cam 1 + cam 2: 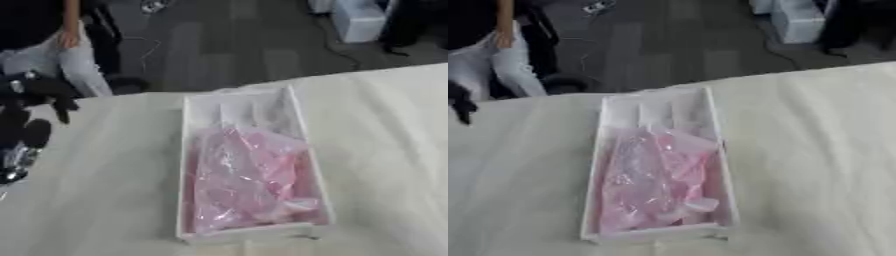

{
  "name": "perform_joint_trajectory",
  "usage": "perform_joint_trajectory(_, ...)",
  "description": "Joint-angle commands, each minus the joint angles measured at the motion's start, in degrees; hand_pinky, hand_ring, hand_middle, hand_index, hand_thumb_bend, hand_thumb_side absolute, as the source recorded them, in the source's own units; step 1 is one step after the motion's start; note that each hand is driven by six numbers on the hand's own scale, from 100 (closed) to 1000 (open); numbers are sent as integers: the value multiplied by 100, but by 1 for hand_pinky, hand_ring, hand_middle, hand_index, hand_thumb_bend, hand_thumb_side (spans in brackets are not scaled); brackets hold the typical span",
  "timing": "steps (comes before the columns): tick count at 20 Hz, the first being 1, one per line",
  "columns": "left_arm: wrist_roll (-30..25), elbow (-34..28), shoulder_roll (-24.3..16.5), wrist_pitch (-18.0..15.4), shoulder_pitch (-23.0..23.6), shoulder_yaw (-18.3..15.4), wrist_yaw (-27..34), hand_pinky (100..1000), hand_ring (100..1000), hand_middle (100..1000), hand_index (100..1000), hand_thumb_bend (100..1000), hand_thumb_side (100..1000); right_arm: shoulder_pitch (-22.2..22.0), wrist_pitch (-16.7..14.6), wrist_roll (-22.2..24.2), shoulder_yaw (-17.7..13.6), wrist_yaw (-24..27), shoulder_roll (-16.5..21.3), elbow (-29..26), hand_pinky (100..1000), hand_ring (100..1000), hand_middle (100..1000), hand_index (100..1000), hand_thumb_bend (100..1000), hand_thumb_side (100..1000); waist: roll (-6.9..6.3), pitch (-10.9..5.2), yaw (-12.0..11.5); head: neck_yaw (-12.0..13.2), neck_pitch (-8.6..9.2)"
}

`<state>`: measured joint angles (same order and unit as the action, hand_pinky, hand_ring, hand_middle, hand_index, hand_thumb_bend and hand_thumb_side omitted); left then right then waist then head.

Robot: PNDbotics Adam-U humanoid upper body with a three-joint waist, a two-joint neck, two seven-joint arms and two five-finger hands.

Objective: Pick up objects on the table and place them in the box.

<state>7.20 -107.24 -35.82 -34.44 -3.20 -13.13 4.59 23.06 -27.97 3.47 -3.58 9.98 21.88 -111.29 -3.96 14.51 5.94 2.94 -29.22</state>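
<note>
A long white box lies in the middle of the cloth-covered table, its short end toward me. A crumpled pink, see-through plastic bag fills the near two thirds of it, and the far end shows bare white bottom. My left hand, black, hangs over the table's far left edge, well apart from the box, with its fingers drooping and nothing in them. Only a sliver of that hand shows in the right eye view. My right hand shows in neither view.
Pale cloth covers the table, which slopes up to the right. My left forearm with a silver joint lies along the left edge. A person sits beyond the far left corner. White boxes sit on the dark floor behind.
</note>
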Motion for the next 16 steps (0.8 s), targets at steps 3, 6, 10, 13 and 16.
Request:
perform_joint_trajectory(3, 334, -515, 366, 182, 179, -368, -198, 340, 535, 589, 741, 240, 707, 130, -72, -21, -27, -32, 186, -85, 789, 839, 848, 790, 418, 1000, 18, -60, -96, -112, 205)
perform_joint_trajectory(6, 453, -648, 396, 274, 209, -410, -300, 334, 530, 587, 739, 237, 708, 142, -91, -38, -14, -34, 217, -126, 787, 838, 848, 789, 417, 1000, 26, -70, -88, -60, 206)
perform_joint_trajectory(10, 493, -642, 378, 325, 175, -370, -348, 329, 525, 584, 737, 240, 699, 146, -91, -53, -16, -35, 222, -84, 790, 840, 848, 790, 416, 1000, 63, -81, -21, -17, 244)
perform_joint_trajectory(13, 464, -615, 362, 328, 170, -351, -341, 325, 523, 583, 736, 238, 698, 152, -100, -31, -28, -48, 210, -50, 790, 840, 848, 788, 415, 1000, 92, -86, 12, 8, 261)
perform_joint_trajectory(16, 429, -592, 367, 331, 178, -348, -337, 320, 520, 581, 733, 235, 700, 125, -106, -25, -56, -55, 196, -50, 791, 840, 848, 786, 415, 1000, 118, -86, 34, 18, 272)
